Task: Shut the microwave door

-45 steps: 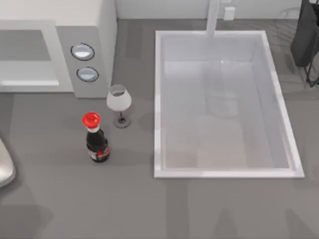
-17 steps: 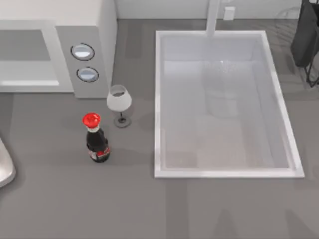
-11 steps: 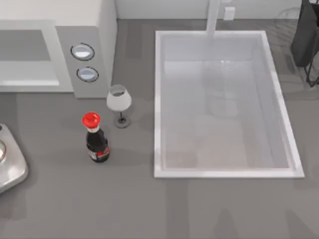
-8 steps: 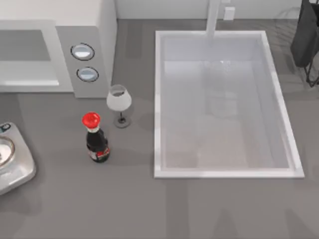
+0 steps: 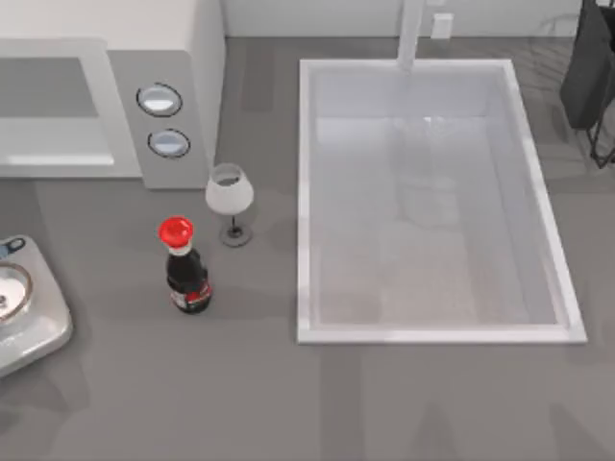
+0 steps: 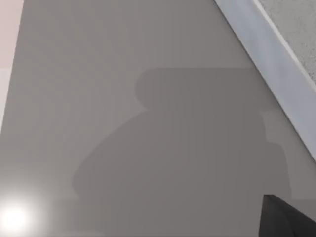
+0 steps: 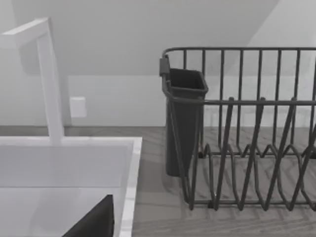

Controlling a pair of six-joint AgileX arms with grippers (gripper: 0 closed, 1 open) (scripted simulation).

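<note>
The white microwave (image 5: 192, 29) stands at the back left, its grey control strip (image 5: 161, 120) with two dials facing me. Left of the strip the cavity (image 5: 48, 96) stands open. The microwave door is out of the top view, past its left edge. A silver kitchen scale is at the table's left edge, in front of the cavity. In the left wrist view a light-grey strip (image 6: 266, 64) borders a white speckled surface; I cannot tell if it is the door. A dark piece of my left gripper (image 6: 284, 217) shows there. My right gripper (image 7: 94, 219) is parked near the dish rack.
A soy-sauce bottle with a red cap (image 5: 184, 269) and a wine glass (image 5: 229, 197) stand in front of the control strip. The white sink (image 5: 307, 192) with its tap (image 5: 411, 34) takes the middle right. A dark dish rack (image 7: 247, 128) sits at the back right.
A silver kitchen scale has come in from the top view's left edge and moved right. Over the last half second it barely moved.
</note>
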